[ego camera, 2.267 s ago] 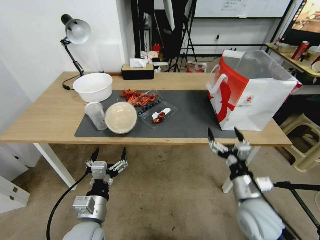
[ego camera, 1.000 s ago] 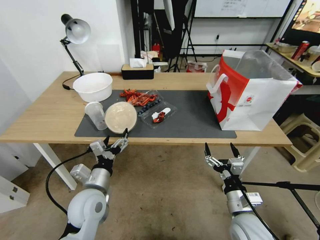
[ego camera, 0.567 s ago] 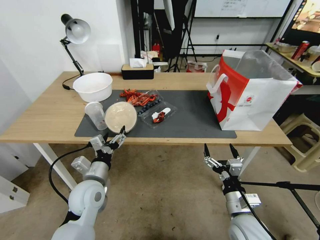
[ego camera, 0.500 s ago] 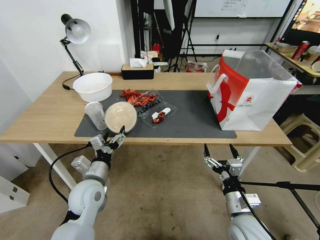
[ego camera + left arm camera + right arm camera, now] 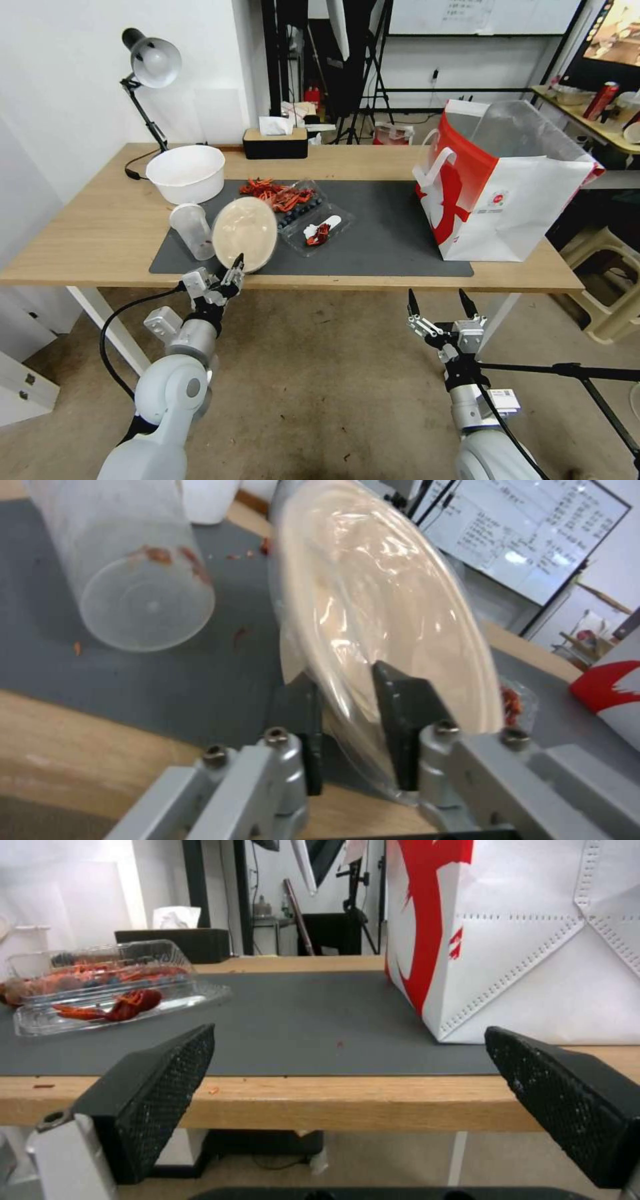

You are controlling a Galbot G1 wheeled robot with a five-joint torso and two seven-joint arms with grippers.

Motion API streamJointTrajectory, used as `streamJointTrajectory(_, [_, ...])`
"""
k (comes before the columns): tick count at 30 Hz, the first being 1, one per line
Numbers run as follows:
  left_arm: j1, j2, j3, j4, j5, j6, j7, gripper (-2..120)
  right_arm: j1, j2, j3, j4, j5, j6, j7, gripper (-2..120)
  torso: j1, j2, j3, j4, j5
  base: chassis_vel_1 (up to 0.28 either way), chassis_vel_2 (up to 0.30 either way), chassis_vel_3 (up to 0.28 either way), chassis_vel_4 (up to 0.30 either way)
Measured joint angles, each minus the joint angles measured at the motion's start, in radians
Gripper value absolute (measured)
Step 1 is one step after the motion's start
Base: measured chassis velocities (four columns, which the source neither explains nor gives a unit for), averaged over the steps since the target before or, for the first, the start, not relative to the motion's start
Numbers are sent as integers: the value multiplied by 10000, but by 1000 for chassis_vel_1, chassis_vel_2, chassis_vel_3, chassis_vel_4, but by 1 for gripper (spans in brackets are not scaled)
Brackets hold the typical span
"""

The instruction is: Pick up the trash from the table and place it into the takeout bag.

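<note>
The round beige lidded bowl [image 5: 245, 232] stands tipped up on its edge at the near side of the dark mat [image 5: 387, 227]. My left gripper [image 5: 230, 268] is shut on its lower rim; in the left wrist view the fingers [image 5: 400, 715] pinch the rim of the bowl [image 5: 373, 605]. Beside it stands a clear plastic cup [image 5: 191, 230] [image 5: 127, 575]. Red crayfish shells [image 5: 273, 193] and clear trays [image 5: 317, 230] [image 5: 100, 985] lie behind. The takeout bag [image 5: 507, 193] [image 5: 533, 940] stands open at the table's right end. My right gripper [image 5: 437, 303] [image 5: 363, 1075] is held open in front of the table's front edge.
A white bowl [image 5: 187, 173], a grey desk lamp [image 5: 150, 63] and a black tissue box [image 5: 275, 143] sit on the far side of the light-wood table [image 5: 100, 233]. A beige stool [image 5: 610, 287] stands right of the table, and a tripod leg [image 5: 587, 373] runs behind my right arm.
My left gripper moved forward to the table's front edge and shut on the beige bowl's rim; the bowl has tipped up from flat. The right arm lowered a little and stays open.
</note>
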Motion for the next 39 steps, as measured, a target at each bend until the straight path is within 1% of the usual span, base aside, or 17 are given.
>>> streamJointTrajectory(6, [11,108,-8,-25,157,-509,505,5,8,21,-2,-2,-12,3,3,100,0,0,0,0,1,0,0,0,0])
streamJointTrajectory(8, [-13,183,-9,-10,207,-828,818,1,11,40,-2,-3,-15,3,4,100,0,0,0,0,0,0,0,0,0])
streamJointTrajectory(9, [-69,319,-10,73,272,-1263,1289,0,12,61,-2,-2,-24,3,4,100,-1,0,0,0,1,0,0,0,0])
streamJointTrajectory(10, [-69,319,-10,73,272,-1263,1289,0,12,61,-2,-2,-24,3,4,100,-1,0,0,0,1,0,0,0,0])
streamJointTrajectory(13, [-245,618,29,273,311,-1938,2038,0,2,116,-5,-3,-57,4,6,100,0,0,0,0,1,0,0,0,0])
streamJointTrajectory(14, [-245,618,29,273,311,-1938,2038,0,2,116,-5,-3,-57,4,6,100,0,0,0,0,1,0,0,0,0])
streamJointTrajectory(18, [-511,982,198,488,256,-2494,2591,0,-9,151,-4,-2,-91,4,17,100,0,0,0,0,0,0,0,0,0])
streamJointTrajectory(20, [-800,1342,407,728,201,-2958,3059,0,-9,164,5,-2,-109,3,24,100,0,0,0,-1,0,0,0,0,0])
streamJointTrajectory(21, [-800,1342,407,728,201,-2958,3059,0,-9,164,5,-2,-109,3,24,100,0,0,0,-1,0,0,0,0,0])
streamJointTrajectory(24, [-1401,2064,810,1198,97,-3518,3690,0,-11,175,12,-2,-114,3,25,100,0,0,0,-1,-1,0,0,0,0])
streamJointTrajectory(25, [-1401,2064,810,1198,97,-3518,3690,0,-11,175,12,-2,-114,3,25,100,0,0,0,-1,-1,0,0,0,0])
streamJointTrajectory(28, [-2219,2809,1266,1627,-191,-3691,3953,0,11,200,15,-57,-114,23,17,100,0,0,0,0,0,0,0,0,0])
streamJointTrajectory(29, [-2219,2809,1266,1627,-191,-3691,3953,0,11,200,15,-57,-114,23,17,100,0,0,0,0,0,0,0,0,0])
streamJointTrajectory(31, [-3039,3299,1676,1952,-452,-3722,3995,0,36,245,15,-108,-124,40,11,100,0,0,1,1,0,0,0,0,0])
streamJointTrajectory(35, [-3691,3627,2092,2142,-731,-3717,3973,0,54,304,20,-141,-159,47,10,100,0,-1,1,-2,0,0,0,0,0])
streamJointTrajectory(38, [-4729,4038,2862,2393,-1157,-3616,3890,0,85,374,44,-207,-201,62,8,100,0,0,0,-1,1,0,0,0,0])
streamJointTrajectory(39, [-4729,4038,2862,2393,-1157,-3616,3890,0,85,374,44,-207,-201,62,8,100,0,0,0,-1,1,0,0,0,0])
